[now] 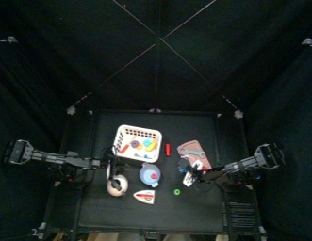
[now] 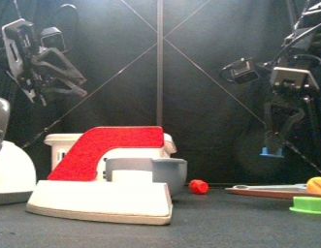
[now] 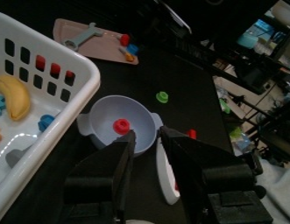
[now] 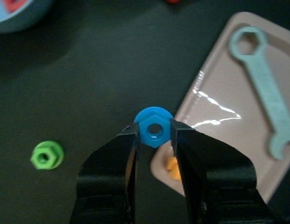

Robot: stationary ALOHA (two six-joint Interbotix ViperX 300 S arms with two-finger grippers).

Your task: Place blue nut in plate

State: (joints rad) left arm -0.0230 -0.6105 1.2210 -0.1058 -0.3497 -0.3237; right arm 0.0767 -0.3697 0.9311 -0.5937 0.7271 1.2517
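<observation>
The right gripper (image 4: 152,140) has its fingers (image 4: 112,166) drawn narrow, clamped on the blue nut (image 4: 153,125). The nut sits pinched at the very fingertips, its hole facing the wrist camera. In the front view the same gripper (image 2: 272,147) hangs above the bench (image 2: 214,218) with the nut (image 2: 271,151) at its tips, clear of the surface.

Beyond the right fingertips lies a pink tray (image 4: 246,96) holding a light blue wrench (image 4: 262,83); the nut is held just beside the tray's near edge. To the other side of the fingers, well apart on the dark bench, lies a green nut (image 4: 43,156). A slice of the plate (image 4: 21,13) shows far ahead of the fingers, at the corner of the wrist view, so the blue nut is not in it.

The left gripper (image 3: 145,144) holds nothing, and its fingers (image 3: 123,157) stand moderately open. Just ahead of the fingertips sits the plate (image 3: 117,112), pale blue, with a small red piece (image 3: 119,128) inside near the middle. A white and red object (image 3: 166,171) lies between the fingers, below them on the bench. Beside the left finger stands a white basket (image 3: 42,96) with toy pieces inside, a yellow one (image 3: 11,94) among them. Farther past the plate are the green nut (image 3: 164,96) and the pink tray (image 3: 98,39).

From above, the plate (image 1: 151,176) lies between the two arms, with the basket (image 1: 138,141) behind it.
</observation>
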